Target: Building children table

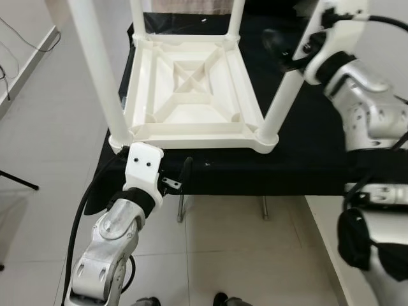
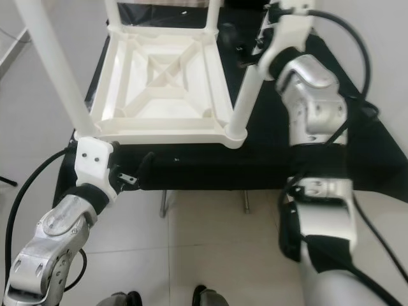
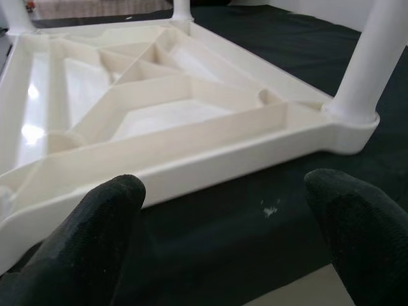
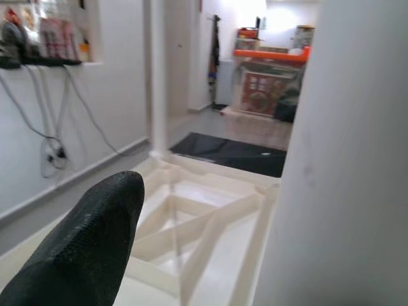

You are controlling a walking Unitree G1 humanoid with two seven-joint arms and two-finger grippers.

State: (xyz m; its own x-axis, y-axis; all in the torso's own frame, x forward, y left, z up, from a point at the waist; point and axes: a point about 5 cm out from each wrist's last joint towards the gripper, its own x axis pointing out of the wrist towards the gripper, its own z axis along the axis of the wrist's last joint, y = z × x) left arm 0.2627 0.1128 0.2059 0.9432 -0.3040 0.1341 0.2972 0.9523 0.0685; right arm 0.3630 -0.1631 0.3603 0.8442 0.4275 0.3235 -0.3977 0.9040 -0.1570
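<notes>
The white plastic children's table [image 1: 191,83] lies upside down on a black-covered table [image 1: 306,159], its legs pointing up. My left gripper [image 1: 178,178] hovers low at the black table's front edge, just before the near-left corner of the white frame [image 3: 191,153]. It is open, with nothing between its fingers [image 3: 95,242]. My right gripper [image 1: 285,52] is raised against the upper part of the near-right leg [image 1: 280,105]. In the right wrist view one finger [image 4: 95,236] stands well apart from that leg [image 4: 350,159], whose bulk hides the other finger.
The near-left leg [image 1: 99,70] rises tall just above my left arm. Tiled floor [image 1: 57,127] spreads to the left, with a dark stand foot [image 1: 19,180] on it. A white surface [image 1: 328,255] borders my right side. Metal table legs [image 1: 182,207] stand under the black top.
</notes>
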